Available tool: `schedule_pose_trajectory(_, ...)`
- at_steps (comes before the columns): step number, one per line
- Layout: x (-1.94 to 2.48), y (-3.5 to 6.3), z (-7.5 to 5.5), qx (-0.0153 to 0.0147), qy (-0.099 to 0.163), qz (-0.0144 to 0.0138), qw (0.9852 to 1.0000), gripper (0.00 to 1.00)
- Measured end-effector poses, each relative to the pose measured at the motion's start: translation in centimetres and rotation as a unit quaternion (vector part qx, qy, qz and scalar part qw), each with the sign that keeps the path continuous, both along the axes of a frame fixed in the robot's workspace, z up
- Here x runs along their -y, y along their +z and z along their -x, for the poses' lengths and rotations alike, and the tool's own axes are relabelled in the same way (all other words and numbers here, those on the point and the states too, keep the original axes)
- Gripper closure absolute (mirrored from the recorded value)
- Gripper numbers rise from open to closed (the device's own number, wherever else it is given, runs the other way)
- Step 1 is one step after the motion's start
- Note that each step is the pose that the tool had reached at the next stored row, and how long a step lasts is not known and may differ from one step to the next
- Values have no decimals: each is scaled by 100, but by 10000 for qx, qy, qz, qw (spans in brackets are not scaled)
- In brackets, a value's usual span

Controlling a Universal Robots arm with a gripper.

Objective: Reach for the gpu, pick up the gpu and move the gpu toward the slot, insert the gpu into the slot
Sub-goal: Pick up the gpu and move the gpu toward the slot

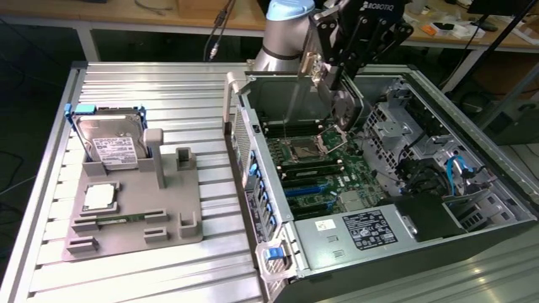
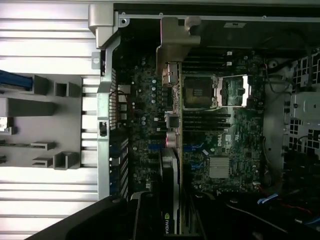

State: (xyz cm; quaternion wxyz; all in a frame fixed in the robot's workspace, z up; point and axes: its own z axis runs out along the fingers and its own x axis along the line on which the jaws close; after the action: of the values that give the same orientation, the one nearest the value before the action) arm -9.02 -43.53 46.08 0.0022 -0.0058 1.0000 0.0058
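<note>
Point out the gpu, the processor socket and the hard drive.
gpu (image 2: 176,42): wrist view, on its silver end bracket.
processor socket (image 1: 301,150): exterior view, on the middle of the square socket.
hard drive (image 1: 115,150): exterior view, on its white label.

Ribbed silver aluminium table, striped with bright grooves from edge to edge. Matt grey fixture with a silver hard drive under a white printed label, in a bright blue cradle. Dark grey computer case, blue clips along its rim. Green motherboard speckled silver and black; blue card sockets, black memory sockets, silver processor socket. Silver power supply with a white, black-printed label; black cover; blue cables. Black gripper with white lettering, silver arm capped pale blue. Edge-on gpu, green along its board, silver at its bracket, green logo on black.
</note>
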Motion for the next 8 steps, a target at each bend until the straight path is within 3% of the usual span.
schedule_pose_trajectory(8,0,-1,-322,0,0,0,10000,73)
